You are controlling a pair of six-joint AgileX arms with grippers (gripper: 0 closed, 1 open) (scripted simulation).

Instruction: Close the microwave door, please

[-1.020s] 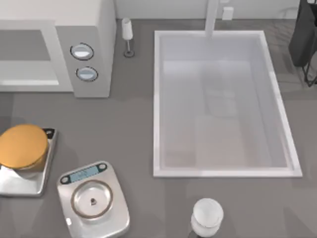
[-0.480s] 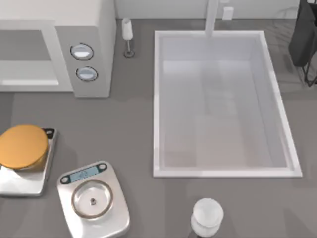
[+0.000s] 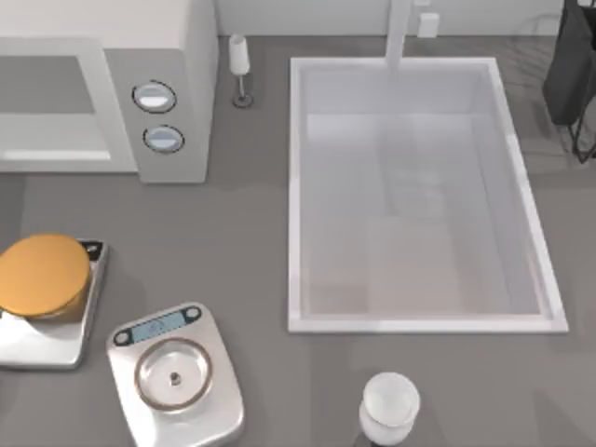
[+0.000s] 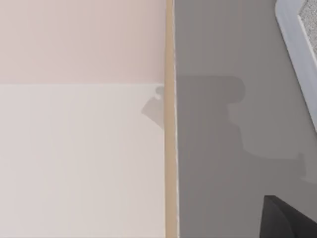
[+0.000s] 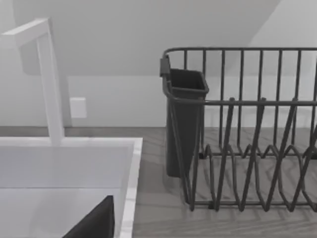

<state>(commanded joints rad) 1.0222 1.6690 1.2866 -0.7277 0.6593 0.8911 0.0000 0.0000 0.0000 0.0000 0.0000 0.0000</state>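
The off-white microwave (image 3: 177,56) stands at the back left of the counter, with two round silver-blue dials (image 3: 155,97) on its right panel. Its cavity (image 3: 47,112) stands open toward the front. The microwave door is out of view past the left edge of the top view. A dark part of my left gripper (image 4: 287,220) shows in the left wrist view, above the grey counter (image 4: 223,148) near its tan edge. In the right wrist view, a dark part of my right gripper (image 5: 96,223) hangs over the sink (image 5: 74,163).
A white sink (image 3: 293,186) with a faucet (image 3: 399,33) takes up the middle and right. A silver kitchen scale (image 3: 175,372) and an orange round on a second scale (image 3: 42,275) sit front left. A glass (image 3: 239,65), a white jar (image 3: 389,405) and a dark dish rack (image 3: 573,74) also stand around.
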